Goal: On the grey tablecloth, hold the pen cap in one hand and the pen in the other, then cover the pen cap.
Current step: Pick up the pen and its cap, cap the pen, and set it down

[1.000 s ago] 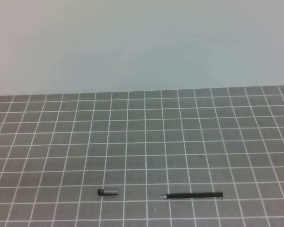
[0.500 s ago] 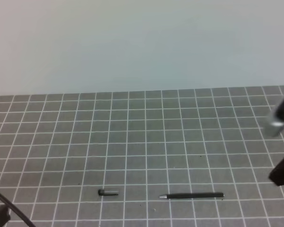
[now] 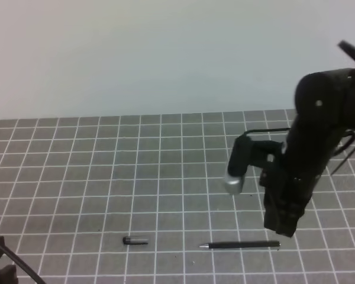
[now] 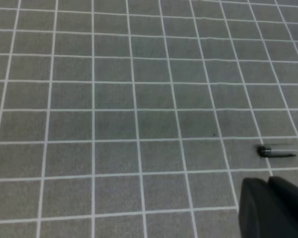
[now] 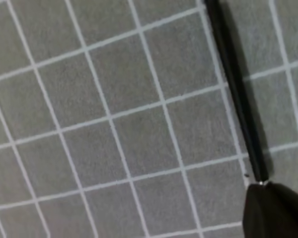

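Note:
The pen (image 3: 239, 244) lies flat on the grey tablecloth (image 3: 77, 177) near the front, its silvery tip pointing left. The pen cap (image 3: 135, 241) lies several squares to its left, apart from it. My right gripper (image 3: 282, 229) hangs just above the pen's right end; the right wrist view shows the pen (image 5: 236, 94) running up from the dark fingers (image 5: 275, 213), and I cannot tell whether they are parted. In the left wrist view my left gripper (image 4: 268, 182) is shut and empty, just in front of the pen cap (image 4: 276, 151).
A plain pale wall (image 3: 165, 53) rises behind the cloth's far edge. Part of the left arm and a cable (image 3: 3, 266) shows at the bottom-left corner of the high view. The right arm's bulky dark body (image 3: 319, 124) fills the right side.
The right arm has swung in from the right edge and come down over the pen's right end. The left arm has appeared at the bottom-left corner. Pen and cap have not moved.

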Motion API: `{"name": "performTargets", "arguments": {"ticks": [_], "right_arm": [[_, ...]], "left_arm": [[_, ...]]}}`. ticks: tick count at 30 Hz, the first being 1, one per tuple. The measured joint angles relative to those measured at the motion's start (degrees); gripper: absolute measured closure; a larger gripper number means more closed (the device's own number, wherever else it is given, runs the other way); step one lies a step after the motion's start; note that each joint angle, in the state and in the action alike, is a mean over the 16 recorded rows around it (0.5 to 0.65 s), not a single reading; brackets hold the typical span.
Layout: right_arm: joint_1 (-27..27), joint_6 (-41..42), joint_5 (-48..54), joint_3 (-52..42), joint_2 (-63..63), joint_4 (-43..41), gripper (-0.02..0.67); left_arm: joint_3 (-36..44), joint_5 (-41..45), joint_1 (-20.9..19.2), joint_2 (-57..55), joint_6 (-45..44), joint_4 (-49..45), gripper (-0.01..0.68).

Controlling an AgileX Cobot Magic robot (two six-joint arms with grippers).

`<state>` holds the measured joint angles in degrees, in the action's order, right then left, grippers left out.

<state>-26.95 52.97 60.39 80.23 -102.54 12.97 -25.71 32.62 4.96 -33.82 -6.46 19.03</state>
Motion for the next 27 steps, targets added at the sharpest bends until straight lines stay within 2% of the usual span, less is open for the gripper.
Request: {"name": "performTargets", "arguments": {"ticks": [14,18,27], "right_arm": [[-2.12,0.69,-1.58,2.55,-5.10,-6.61,0.308],[-2.12,0.39,-2.12,2.55,-6.33,-8.61,0.276],[-2.12,-0.91,-3.86,2.55,-9.71,-9.99,0.268]], "left_arm": [[0.00,0.00,0.00,0.00,-1.93,2.76,0.675],[0.00,-0.40,0.00,0.00,-2.22,3.12,0.676],[0.06,-1.31,0.00,0.00,-2.32,3.18,0.676]]}}
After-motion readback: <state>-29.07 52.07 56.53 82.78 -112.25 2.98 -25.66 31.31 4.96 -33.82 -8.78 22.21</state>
